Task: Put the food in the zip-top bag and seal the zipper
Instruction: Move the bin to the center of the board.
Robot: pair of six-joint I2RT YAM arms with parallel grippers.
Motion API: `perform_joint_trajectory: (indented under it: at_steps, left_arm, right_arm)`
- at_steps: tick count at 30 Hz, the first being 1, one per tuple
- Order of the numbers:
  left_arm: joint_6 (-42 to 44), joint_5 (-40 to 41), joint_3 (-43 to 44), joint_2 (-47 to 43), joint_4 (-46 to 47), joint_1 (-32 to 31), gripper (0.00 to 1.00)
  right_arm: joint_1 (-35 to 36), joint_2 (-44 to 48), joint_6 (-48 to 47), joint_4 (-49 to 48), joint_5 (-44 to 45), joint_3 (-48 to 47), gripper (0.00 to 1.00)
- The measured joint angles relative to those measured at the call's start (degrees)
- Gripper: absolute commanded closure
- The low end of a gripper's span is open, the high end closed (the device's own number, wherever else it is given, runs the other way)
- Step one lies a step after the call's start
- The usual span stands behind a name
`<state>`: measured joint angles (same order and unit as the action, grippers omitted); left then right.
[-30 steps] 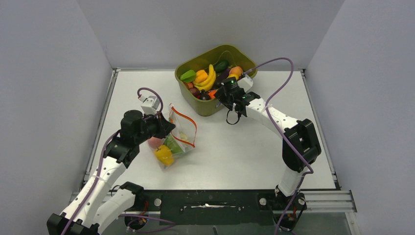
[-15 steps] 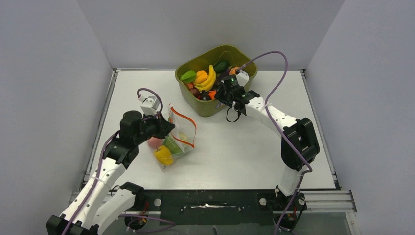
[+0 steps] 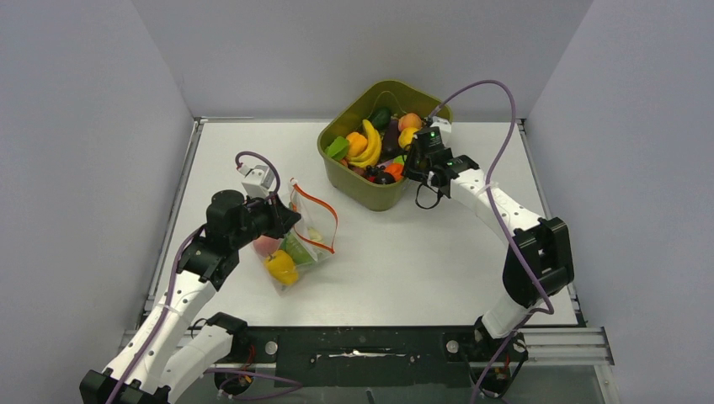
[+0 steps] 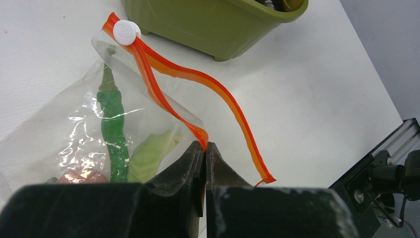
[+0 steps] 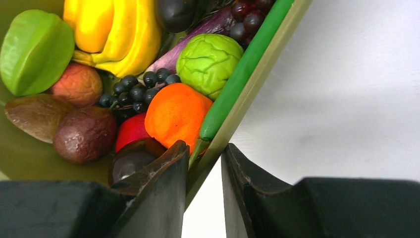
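Note:
The zip-top bag (image 3: pixel 305 237) lies left of centre with its mouth gaping. Through its clear film (image 4: pixel 74 124) I see food: a thin green pod (image 4: pixel 113 126), a pale-green leafy piece (image 4: pixel 148 154), a pink-red fruit (image 4: pixel 74 176) and a yellow pepper (image 3: pixel 281 267). My left gripper (image 4: pixel 205 144) is shut on the near lip of the red-orange zipper (image 4: pixel 220 91); the white slider (image 4: pixel 125 31) sits at the far end. My right gripper (image 5: pixel 205 148) straddles the olive tub's wall (image 5: pixel 246 99), one finger inside and one outside, shut on it.
The olive-green tub (image 3: pixel 375 195) at the back centre holds bananas (image 3: pixel 369 145), a green cabbage (image 5: pixel 208 57), an orange fruit (image 5: pixel 176 114), dark grapes and several other toy foods. A long green pod (image 5: pixel 237 79) lies along its inner rim. Grey walls enclose the table.
The right gripper closed on the tub's wall and moved right, and the tub slid and turned to the right with it. The left arm and the bag stayed still.

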<state>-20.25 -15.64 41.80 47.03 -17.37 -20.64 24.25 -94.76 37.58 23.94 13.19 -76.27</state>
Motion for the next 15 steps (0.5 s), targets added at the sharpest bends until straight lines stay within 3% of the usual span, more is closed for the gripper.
perform_joint_trajectory:
  at_steps: [12, 15]
  left_arm:
    - [-0.04, -0.20, 0.00, 0.02, 0.02, 0.00, 1.00]
    - [-0.07, -0.33, 0.00, 0.09, 0.04, 0.00, 1.00]
  right_arm:
    - [-9.73, 11.76, -20.76, 1.25, -7.65, 10.43, 0.67]
    - [-11.74, 12.96, -23.47, 2.27, -7.76, 11.19, 0.59]
